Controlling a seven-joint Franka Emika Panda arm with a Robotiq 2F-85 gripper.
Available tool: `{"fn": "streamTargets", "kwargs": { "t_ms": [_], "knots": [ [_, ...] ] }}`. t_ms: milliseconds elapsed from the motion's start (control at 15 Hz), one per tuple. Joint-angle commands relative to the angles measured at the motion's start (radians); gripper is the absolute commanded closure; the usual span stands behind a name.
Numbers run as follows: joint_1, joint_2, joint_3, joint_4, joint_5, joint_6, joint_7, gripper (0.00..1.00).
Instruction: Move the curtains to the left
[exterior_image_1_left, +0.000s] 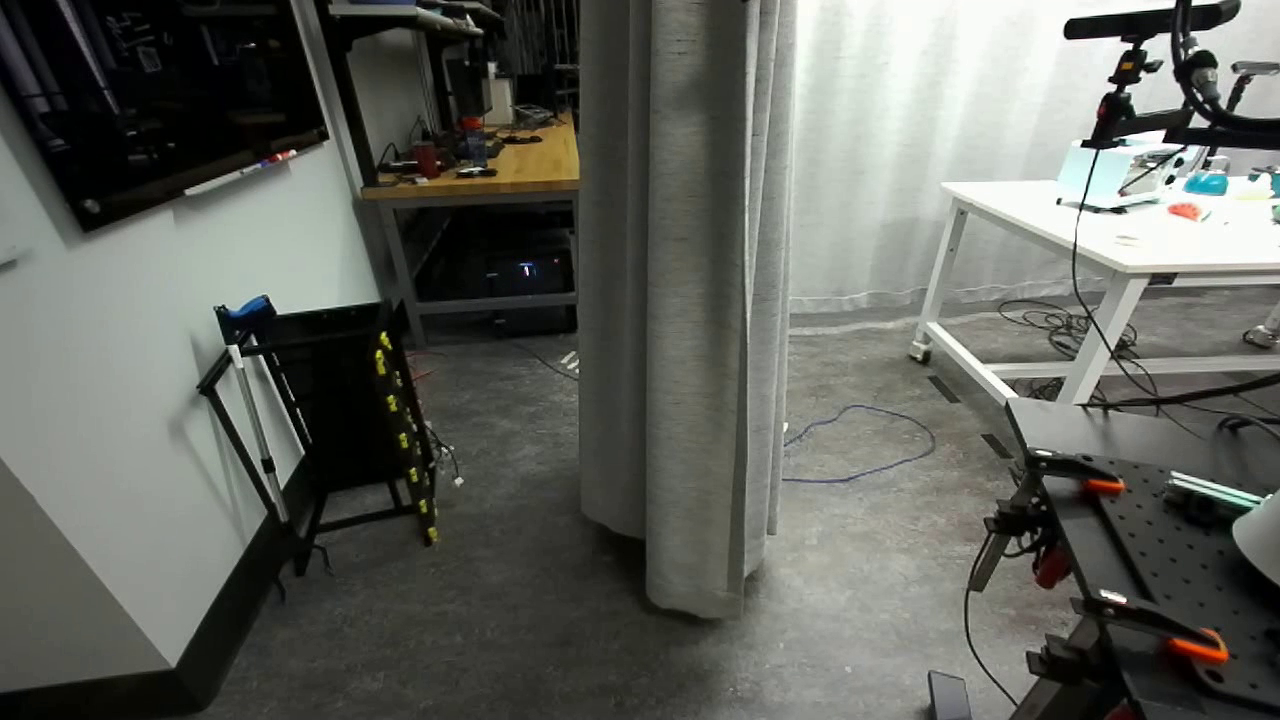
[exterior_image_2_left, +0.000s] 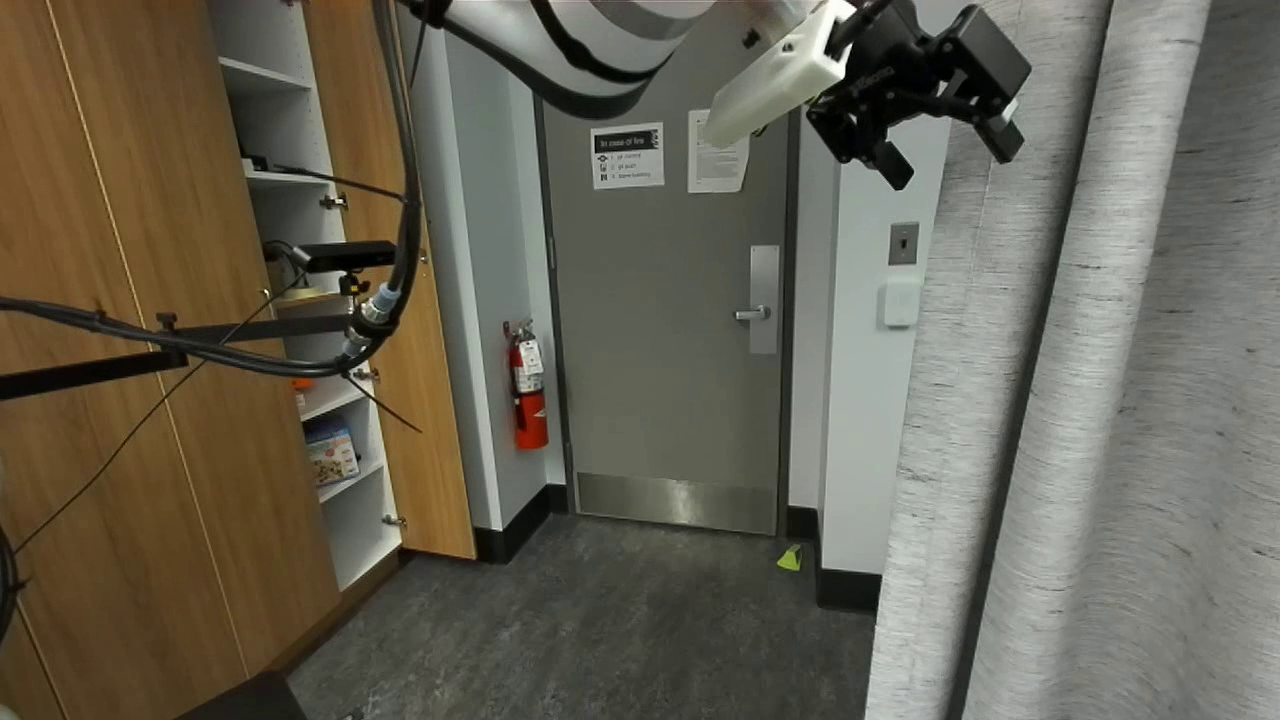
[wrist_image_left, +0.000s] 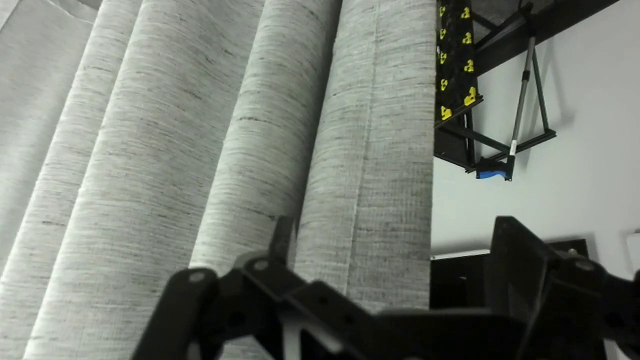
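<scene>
Two jaws of the gripper (exterior_image_2_left: 949, 158) stand wide, curtain (wrist_image_left: 280, 150) edge between them in wrist view, contact unclear.

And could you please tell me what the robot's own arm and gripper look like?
In an exterior view, the arm is whitish and rounded, with dark bands; an off-white block sits just before the gripper, which is black and angular with blunt fingers and faint lettering too small to read. A thick black cable also shows; I can't tell where it attaches.
</scene>
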Motion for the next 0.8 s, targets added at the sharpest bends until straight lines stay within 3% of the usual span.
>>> {"fn": "streamTargets", "kwargs": {
  "t_ms": [0,733],
  "knots": [
    [-0.017,0.035,0.023,0.032,-0.095,0.054,0.08,0.0],
    [-0.017,0.06,0.018,0.091,-0.183,0.082,0.233,0.0]
  ]
}}
